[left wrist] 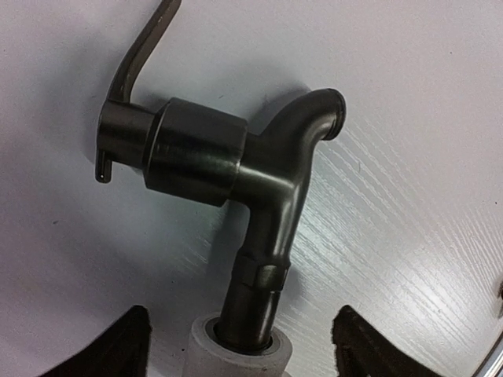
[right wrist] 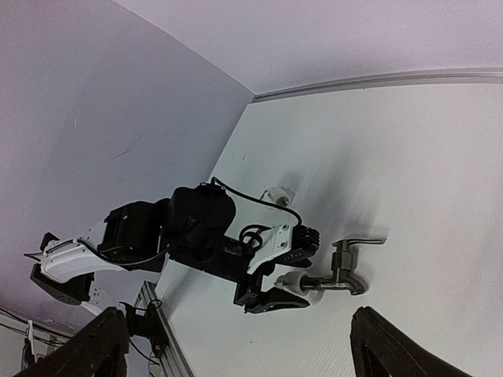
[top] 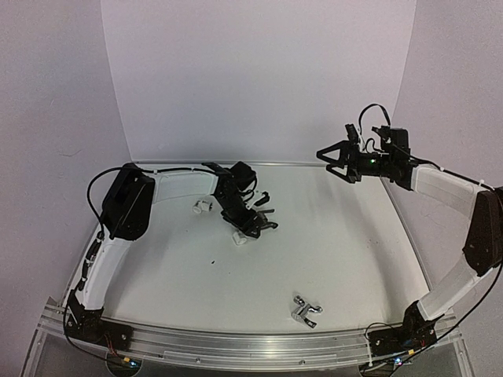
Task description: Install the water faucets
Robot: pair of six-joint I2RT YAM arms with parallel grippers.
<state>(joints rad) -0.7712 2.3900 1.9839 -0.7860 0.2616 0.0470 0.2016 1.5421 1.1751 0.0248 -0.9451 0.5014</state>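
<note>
The dark grey faucet [left wrist: 259, 173] lies on the white table [left wrist: 409, 236], its stem seated in a white pipe fitting [left wrist: 240, 345]. My left gripper [left wrist: 242, 349] is open, with one finger on each side of that fitting and a gap on both sides. From the right wrist view, the same faucet [right wrist: 343, 271] and fitting [right wrist: 295, 281] sit at the left gripper's [right wrist: 302, 271] tips. In the top view the left gripper [top: 245, 230] largely covers this faucet. The chrome faucet [top: 305, 310] lies near the front edge. My right gripper [top: 334, 157] hangs high at the back right, open and empty.
A second white fitting [top: 202, 207] lies loose on the table to the left of the left gripper, under the left forearm. An aluminium rail [top: 236, 342] runs along the near edge. Flat white walls close the back and sides.
</note>
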